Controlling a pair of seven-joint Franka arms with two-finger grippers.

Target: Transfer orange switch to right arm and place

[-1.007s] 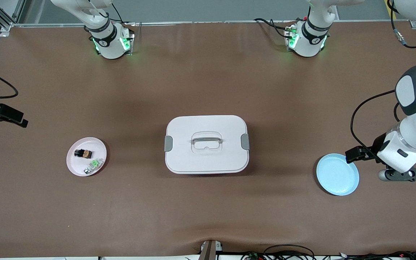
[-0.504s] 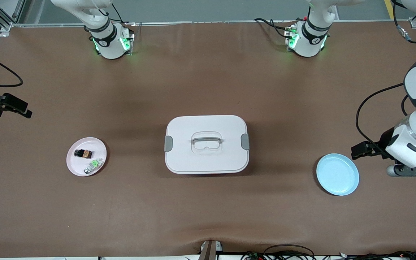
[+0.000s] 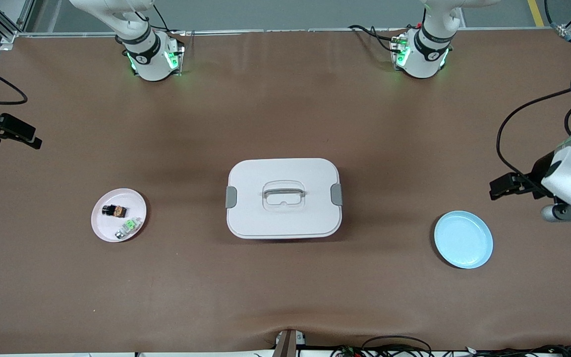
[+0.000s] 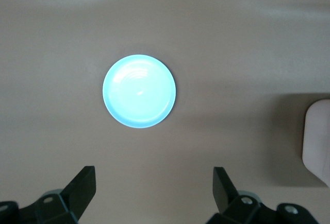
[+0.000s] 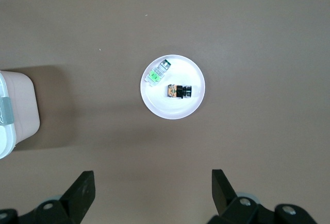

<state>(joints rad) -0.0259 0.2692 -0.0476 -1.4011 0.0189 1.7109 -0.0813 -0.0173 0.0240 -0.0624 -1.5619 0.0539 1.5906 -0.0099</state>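
On pink plate [image 3: 98,225], orange switch [image 3: 114,211], silvery end seemingly indistinct, both pincers cropped.

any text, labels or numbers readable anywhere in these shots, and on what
None can be read.
Orange switch on the pink plate: no legible marking.
White lidded box: plain.
Blue plate: plain.
Arm bases: small dark marks, too small to read.

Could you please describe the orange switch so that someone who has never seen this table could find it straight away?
Start at the big white lidded box in the middle of the table, then look toward the right arm's end for the small pink plate. Two tiny parts lie on it. The orange switch is the black, blocky one with an orange middle, farther from the front camera than the clear part with a green centre.
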